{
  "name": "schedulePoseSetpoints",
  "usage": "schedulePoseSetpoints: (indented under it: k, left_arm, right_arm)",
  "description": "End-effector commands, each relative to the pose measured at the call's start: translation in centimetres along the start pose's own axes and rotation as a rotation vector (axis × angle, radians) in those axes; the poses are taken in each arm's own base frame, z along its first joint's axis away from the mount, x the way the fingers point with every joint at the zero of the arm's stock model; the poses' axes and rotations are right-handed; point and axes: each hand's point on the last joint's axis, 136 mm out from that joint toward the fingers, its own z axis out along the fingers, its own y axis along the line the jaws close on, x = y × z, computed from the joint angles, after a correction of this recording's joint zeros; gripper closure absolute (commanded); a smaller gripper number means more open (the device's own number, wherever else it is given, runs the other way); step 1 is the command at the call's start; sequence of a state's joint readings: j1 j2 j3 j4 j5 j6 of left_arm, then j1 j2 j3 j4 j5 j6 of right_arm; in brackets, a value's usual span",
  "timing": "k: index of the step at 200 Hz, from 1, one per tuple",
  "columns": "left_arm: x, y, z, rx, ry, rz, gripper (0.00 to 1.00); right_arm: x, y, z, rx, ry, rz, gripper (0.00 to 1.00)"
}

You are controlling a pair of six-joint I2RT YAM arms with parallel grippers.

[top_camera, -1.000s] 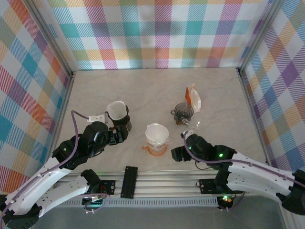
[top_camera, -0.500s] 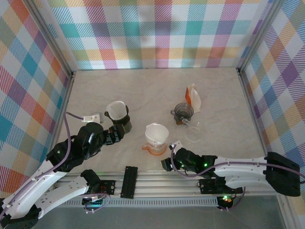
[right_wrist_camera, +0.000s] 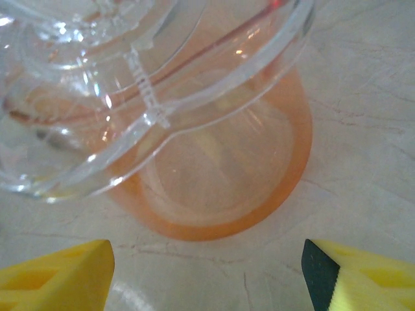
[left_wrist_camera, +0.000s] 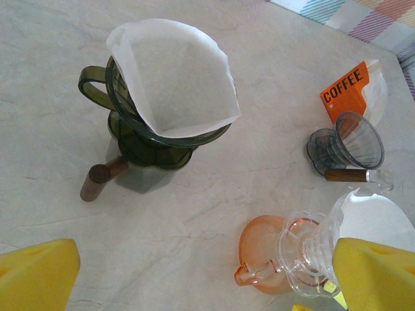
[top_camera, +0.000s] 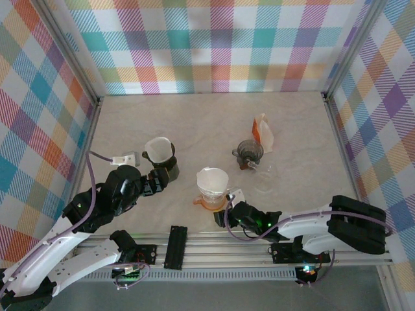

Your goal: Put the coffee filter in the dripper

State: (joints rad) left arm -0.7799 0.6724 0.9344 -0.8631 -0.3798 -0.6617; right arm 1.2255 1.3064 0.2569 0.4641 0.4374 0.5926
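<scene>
At table centre, the white coffee filter sits in the clear dripper atop the orange cup. The right gripper faces the cup base, jaws spread and holding nothing. The left gripper is spread wide. An approach appears under way; the next move likely calls for a grasp of the cup.

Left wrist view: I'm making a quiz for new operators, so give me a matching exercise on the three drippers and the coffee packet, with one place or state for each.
Things:
1. green dripper
2. clear dripper
3. grey dripper
4. coffee packet

Places or states:
a. no filter inside
b. orange, printed COFFEE
c. stands on the orange cup
d. at the left of the view, white filter inside

Pairs: 1-d, 2-c, 3-a, 4-b
</scene>
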Motion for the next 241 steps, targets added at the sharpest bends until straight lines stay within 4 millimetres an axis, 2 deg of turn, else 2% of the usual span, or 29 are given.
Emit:
schedulePoseSetpoints:
  k: [1,65,108,184,241]
  left_arm:
    - [-1.1,-0.2,-0.6,0.005,-0.028,-0.007,0.00]
    - [-0.4,0.0,-0.2,0.004,-0.007,-0.013,0.00]
    - [0.1,0.1,0.1,0.001,0.003,-0.019,0.00]
    - [0.8,0.5,0.4,-0.010,0.020,-0.012,0.00]
    - [1.1,0.7,0.5,-0.010,0.024,-0.009,0.00]
  right_arm:
    - [-2.0,0.3,0.5,0.018,-0.097,0.047,0.22]
    - [-3.5,-1.0,2.0,0.093,-0.143,0.078,0.23]
    - [-6.0,-1.3,3.5,0.089,-0.184,0.110,0.24]
    - [-9.2,-3.5,8.5,0.107,-0.167,0.177,0.25]
    - [-12.5,-5.7,12.2,0.135,-0.159,0.200,0.26]
